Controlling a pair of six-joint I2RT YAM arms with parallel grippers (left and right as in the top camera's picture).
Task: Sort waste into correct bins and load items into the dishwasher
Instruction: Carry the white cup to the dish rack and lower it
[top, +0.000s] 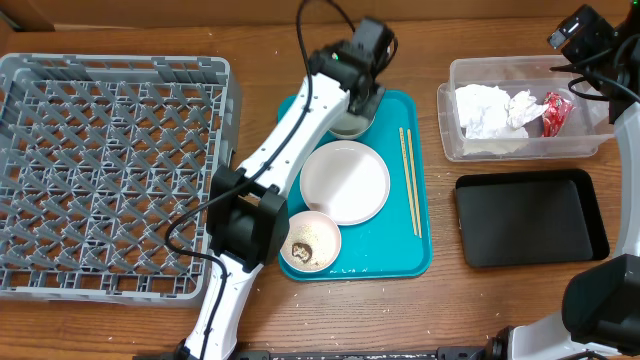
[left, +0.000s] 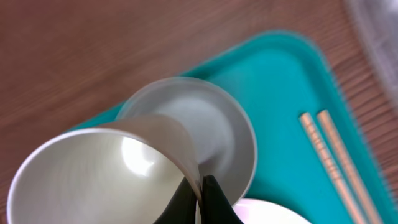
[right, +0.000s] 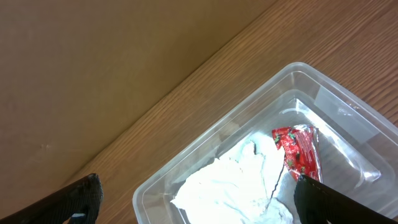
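1. Overhead view: the large square grey plastic dish rack (top: 120, 65) stands at the left with nothing in it. The dishes sit on the teal rectangular serving tray (top: 380, 250), so loading has hardly begun.
   - On the tray are a round white plate (top: 345, 182), a white bowl (top: 318, 232) holding brownish food scraps (top: 302, 249), and a pair of thin wooden chopsticks (top: 410, 180).
   - The left gripper (top: 352, 108) reaches over the tray's far end, above a second white bowl (top: 350, 126).
   - At the right, the clear rectangular plastic tub (top: 520, 150) holds crumpled white paper napkins (top: 485, 108) and a crinkled red wrapper (top: 556, 113). That sorting looks done.
   - The shallow black plastic tray (top: 530, 220) is bare, probably reserved for the scraps.

2. Left wrist view: the left gripper's black fingers (left: 211, 199) are pinched on the rim wall of a small white cup (left: 93, 180). The cup is tilted, mouth toward the camera, above the second bowl. A rim pinch suits a thin wall and frees the cup for carrying to the rack. Whether the cup touches the bowl I cannot tell.

3. Right wrist view: the right gripper (right: 196, 180) hangs over the tub with its fingers spread wide and nothing between them. The napkins and wrapper lie inside, so it looks parked clear of the left arm.
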